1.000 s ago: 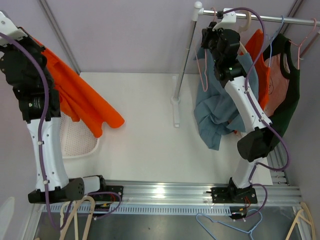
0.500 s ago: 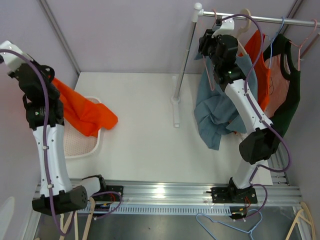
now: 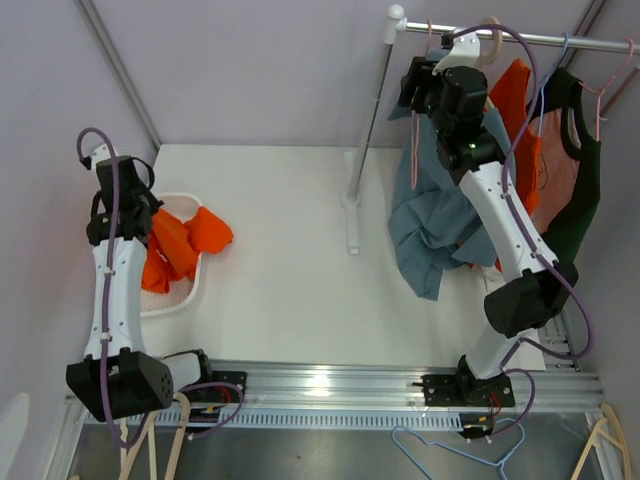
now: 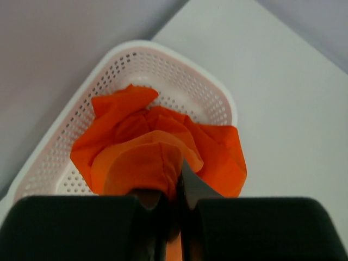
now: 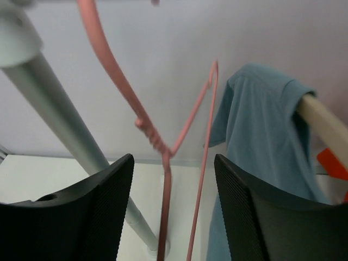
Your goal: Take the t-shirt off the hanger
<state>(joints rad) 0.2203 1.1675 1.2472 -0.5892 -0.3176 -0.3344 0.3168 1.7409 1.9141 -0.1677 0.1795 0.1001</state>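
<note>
Fabric hides most of the left end effector (image 4: 169, 191): its wrist camera shows only two dark fingers set narrowly together with a fold of the orange t-shirt (image 4: 157, 155) pinched between them, and the fingertips themselves are buried in the cloth. From above, the arm blocks this end effector, so the grip cannot be read there. The t-shirt lies bunched in the white basket (image 3: 187, 203) at the left side of the table (image 3: 290, 250), with one lobe spilling over the basket's rim toward the table. The basket's near end is cut off by the fingers in the wrist view. The right end effector (image 5: 173, 163) is spread wide around the twisted neck of the pink hanger (image 5: 155, 140), and whether either finger touches the wire cannot be told. The hanger's lower part runs out of that picture. Beside it the blue shirt (image 5: 261, 141) hangs on a pale hanger, and the rack's post (image 5: 60, 125) stands to the left. A second ago the left arm held the t-shirt high in the air. It has since come down to the basket, while the right arm has shifted only slightly near the rail (image 3: 560, 40).
</note>
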